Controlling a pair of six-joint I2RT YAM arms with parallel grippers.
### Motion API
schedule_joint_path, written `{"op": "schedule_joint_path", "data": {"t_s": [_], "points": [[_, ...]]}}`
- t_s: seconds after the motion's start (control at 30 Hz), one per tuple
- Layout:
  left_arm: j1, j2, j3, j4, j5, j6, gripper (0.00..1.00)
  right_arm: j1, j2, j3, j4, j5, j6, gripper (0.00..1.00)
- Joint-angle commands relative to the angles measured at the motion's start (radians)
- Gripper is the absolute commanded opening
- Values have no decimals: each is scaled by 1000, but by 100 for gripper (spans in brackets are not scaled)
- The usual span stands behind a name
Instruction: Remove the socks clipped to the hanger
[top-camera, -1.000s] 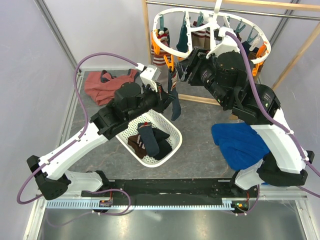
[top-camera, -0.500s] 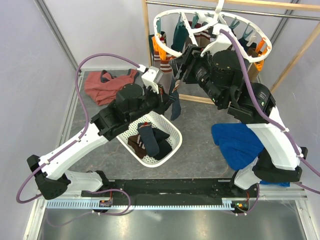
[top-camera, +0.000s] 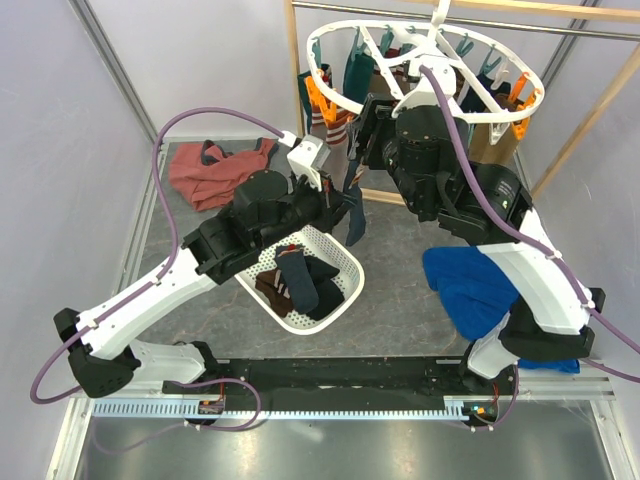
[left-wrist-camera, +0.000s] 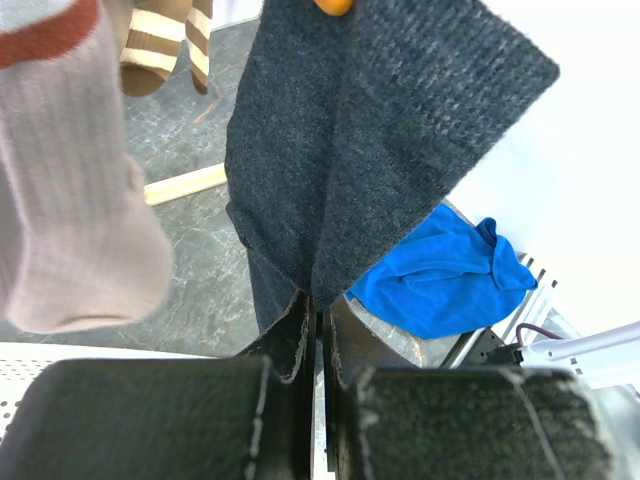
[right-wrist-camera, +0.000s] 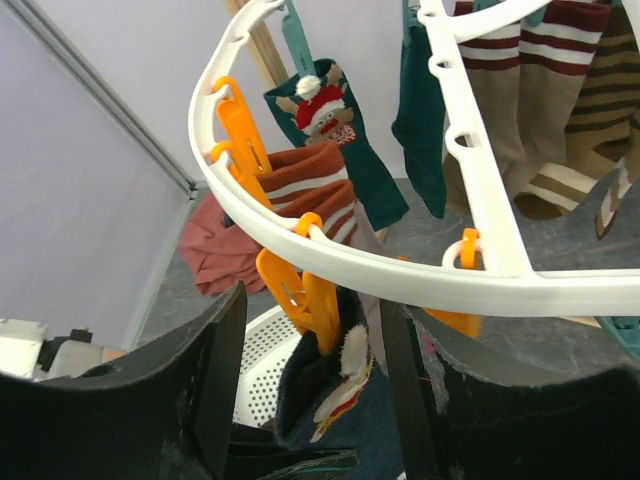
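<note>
While left gripper (left-wrist-camera: 318, 310) pinches a navy sock (left-wrist-camera: 350, 150), its clip (left-wrist-camera: 334, 5) still on, right gripper (right-wrist-camera: 310, 305) gapes.

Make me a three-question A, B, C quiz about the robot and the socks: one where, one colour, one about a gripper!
1. Where do the loose socks lie? A on a chair; B in the white basket; C in a drawer.
2. What colour is the clip between the right gripper's fingers? A orange; B purple; C black.
3. The left gripper is: A open; B holding a cup; C shut on a dark sock.
Answers: B, they lie inside the basket; A, the right wrist view shows it; C, its fingers pinch the sock.
</note>
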Motion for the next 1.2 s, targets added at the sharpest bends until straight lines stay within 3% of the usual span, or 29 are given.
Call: {"op": "schedule_joint_path", "data": {"t_s": [0.0, 0.27, 0.57, 0.87, 1.17], "points": [[-12, 7, 50, 14, -27, 36, 2, 12, 17, 27, -21, 90, -24, 63], [-22, 24, 66, 14, -29, 42, 2, 25, 33, 33, 11, 89, -51, 65], [-32, 24, 69, 14, -41, 42, 2, 36, 58, 28, 23, 207, -101, 66], [-34, 15, 54, 30, -24, 22, 2, 36, 20, -79, 160, 123, -136, 68], [-36, -5, 34, 51, -9, 0, 2, 38, 35, -76, 193, 216, -193, 67]]}}
